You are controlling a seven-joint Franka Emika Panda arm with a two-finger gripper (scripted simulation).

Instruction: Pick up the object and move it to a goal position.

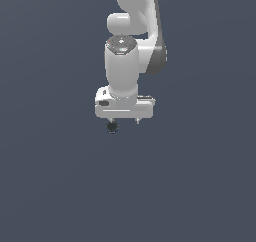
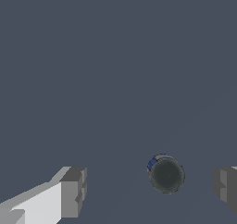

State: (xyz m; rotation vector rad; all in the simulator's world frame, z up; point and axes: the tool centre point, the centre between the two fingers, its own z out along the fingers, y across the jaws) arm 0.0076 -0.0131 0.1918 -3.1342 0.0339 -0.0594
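Note:
The object is a tiny near-black cylinder (image 1: 112,127) with a bluish edge. In the exterior view it lies just below the white robot hand, under the hand's end on the exterior view's left. In the wrist view the cylinder (image 2: 166,174) lies between the two grey fingertips, nearer one fingertip (image 2: 224,185) than the other (image 2: 73,193), touching neither. My gripper (image 1: 124,121) is open with its jaws wide apart, and it also shows in the wrist view (image 2: 148,189). It holds nothing.
The plain dark grey-blue floor (image 1: 60,186) fills both views. The white arm (image 1: 130,41) with its grey-capped joint rises above the hand.

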